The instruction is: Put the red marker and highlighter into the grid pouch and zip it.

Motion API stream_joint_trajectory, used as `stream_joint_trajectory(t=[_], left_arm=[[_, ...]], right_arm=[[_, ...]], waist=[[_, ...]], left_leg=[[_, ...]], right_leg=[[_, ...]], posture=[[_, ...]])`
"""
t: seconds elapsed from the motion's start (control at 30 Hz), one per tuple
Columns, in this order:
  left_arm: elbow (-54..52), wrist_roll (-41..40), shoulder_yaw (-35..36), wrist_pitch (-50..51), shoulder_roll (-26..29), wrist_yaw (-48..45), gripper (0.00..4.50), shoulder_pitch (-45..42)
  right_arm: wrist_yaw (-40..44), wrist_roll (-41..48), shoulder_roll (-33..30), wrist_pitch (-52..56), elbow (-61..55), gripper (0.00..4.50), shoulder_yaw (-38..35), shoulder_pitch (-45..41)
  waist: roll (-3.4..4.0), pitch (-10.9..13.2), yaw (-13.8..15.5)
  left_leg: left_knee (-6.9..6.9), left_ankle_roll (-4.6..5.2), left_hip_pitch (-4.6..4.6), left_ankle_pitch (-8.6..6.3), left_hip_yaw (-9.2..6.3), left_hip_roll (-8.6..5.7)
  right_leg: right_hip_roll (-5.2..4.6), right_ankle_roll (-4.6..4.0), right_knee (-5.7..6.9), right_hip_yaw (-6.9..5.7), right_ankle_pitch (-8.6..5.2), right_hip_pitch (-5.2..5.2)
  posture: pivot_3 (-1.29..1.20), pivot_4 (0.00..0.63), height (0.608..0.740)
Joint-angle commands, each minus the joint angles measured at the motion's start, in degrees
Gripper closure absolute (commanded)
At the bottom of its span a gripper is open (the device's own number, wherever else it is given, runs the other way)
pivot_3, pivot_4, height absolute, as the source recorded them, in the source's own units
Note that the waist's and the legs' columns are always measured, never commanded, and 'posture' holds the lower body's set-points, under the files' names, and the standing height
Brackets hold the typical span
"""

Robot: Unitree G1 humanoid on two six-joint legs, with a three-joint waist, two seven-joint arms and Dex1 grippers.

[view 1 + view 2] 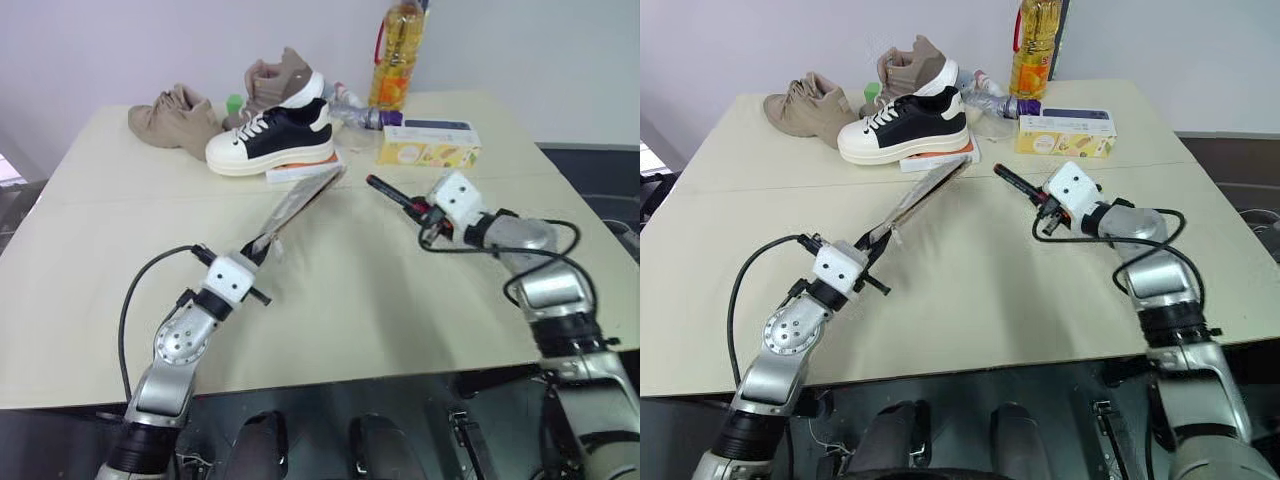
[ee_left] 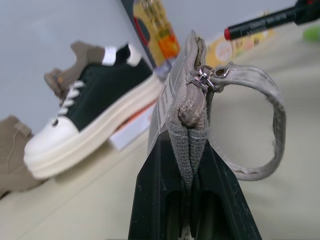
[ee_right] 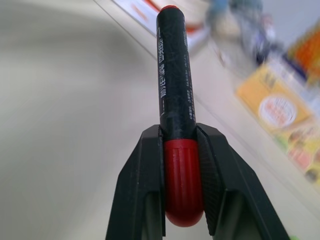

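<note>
Head cam: left claw (image 1: 262,247) pinches the grid pouch (image 1: 297,203) by one end, lifted off the counter (image 1: 350,290). Right wrist cam: right claw (image 3: 183,165) clamped on the red marker (image 3: 174,85), barrel sticking out ahead

Left tool (image 2: 192,200) clamped on the grid pouch (image 2: 187,100)
Zipper pull (image 2: 202,80) uppermost; red marker (image 2: 265,22) beyond, above the counter (image 2: 100,200).

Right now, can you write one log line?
left gripper: shut on pouch | right gripper: shut on marker | both lifted
</note>
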Motion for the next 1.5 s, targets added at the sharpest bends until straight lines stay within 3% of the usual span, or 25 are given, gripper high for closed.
stream_joint_trajectory(t=[0.03,0.57,1.5], left_arm=[[-1.49,-1.69,-0.12,0.01,0.19,-1.64,4.50,-0.98],[0.77,2.35,-1.88,-1.72,1.60,-3.13,4.50,-0.56],[-1.03,-0.16,-2.06,-3.15,1.28,-5.08,4.50,-0.78]], right_arm=[[2.78,1.62,-2.01,-0.06,-7.08,4.15,-1.01,1.02],[4.18,2.81,-2.17,1.14,-10.34,4.15,-1.65,1.50],[5.52,0.61,-2.29,-1.84,-8.03,4.15,0.79,2.42]], waist=[[0.00,0.00,-0.08],[0.00,0.00,0.17],[0.00,0.00,0.20]], left_leg=[[0.00,0.00,0.03,0.00,0.00,0.02],[0.04,-0.02,0.03,0.02,-0.04,0.16],[0.05,-0.02,0.03,0.02,-0.04,0.17]], right_leg=[[0.04,-0.01,0.00,0.00,0.00,0.01],[0.28,-0.12,-0.02,0.11,0.04,0.00],[0.29,-0.12,-0.02,0.11,0.04,0.00]], posture=[[0.00,0.150,0.740],[0.00,0.150,0.740],[0.00,0.150,0.740]])
